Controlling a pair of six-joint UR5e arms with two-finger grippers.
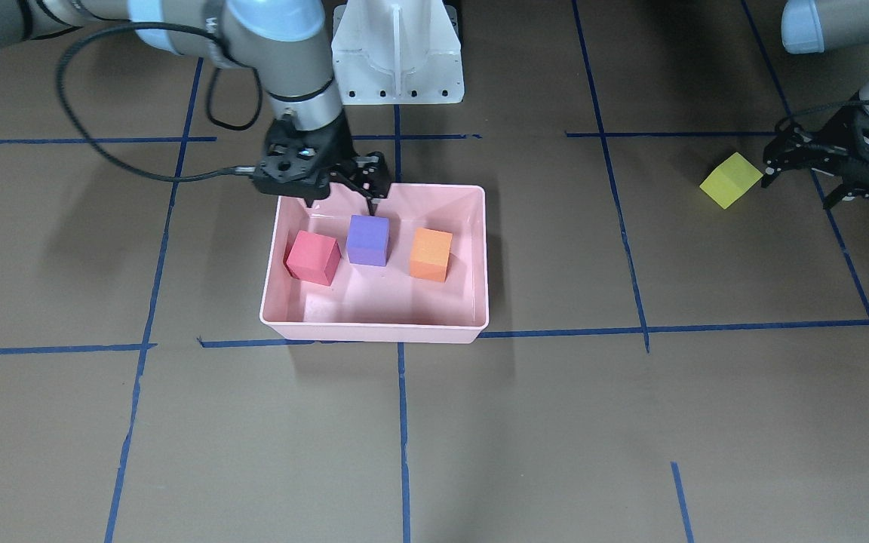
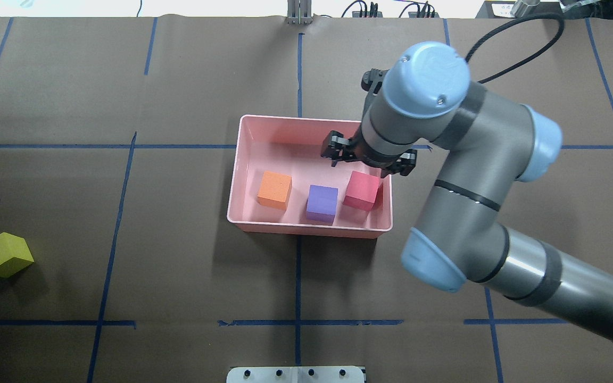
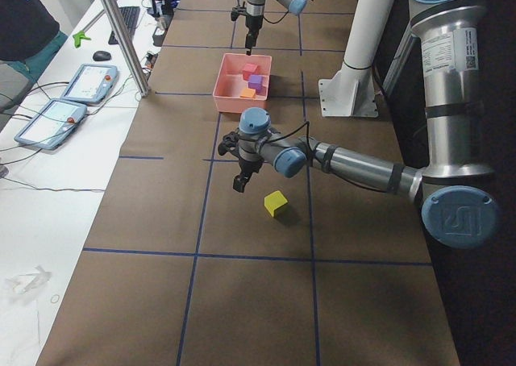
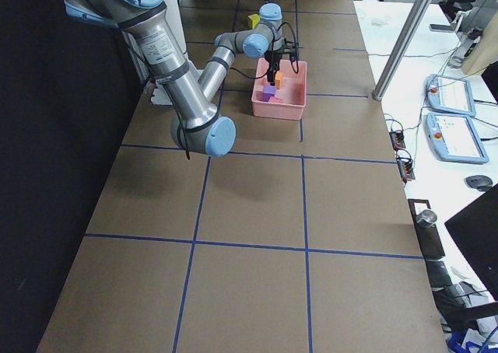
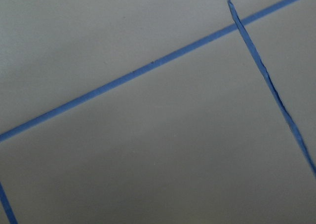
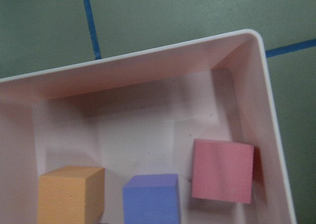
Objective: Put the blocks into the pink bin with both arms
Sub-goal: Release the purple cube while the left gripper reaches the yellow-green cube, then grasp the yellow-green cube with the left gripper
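The pink bin (image 1: 374,332) sits mid-table and holds the red block (image 1: 314,256), the purple block (image 1: 368,240) and the orange block (image 1: 431,254) in a row. My right gripper (image 1: 340,197) hovers open and empty over the bin, above the red and purple blocks; the right wrist view looks down on the red block (image 6: 223,170). The yellow-green block (image 1: 731,179) lies on the table far from the bin, on my left side. My left gripper (image 1: 798,188) is open and empty well above it and off to one side, apart from it.
The white pedestal base (image 1: 397,53) stands behind the bin on the robot's side. Blue tape lines (image 1: 403,422) grid the brown table. A metal pole (image 3: 121,35) and tablets (image 3: 48,122) stand along the operators' side.
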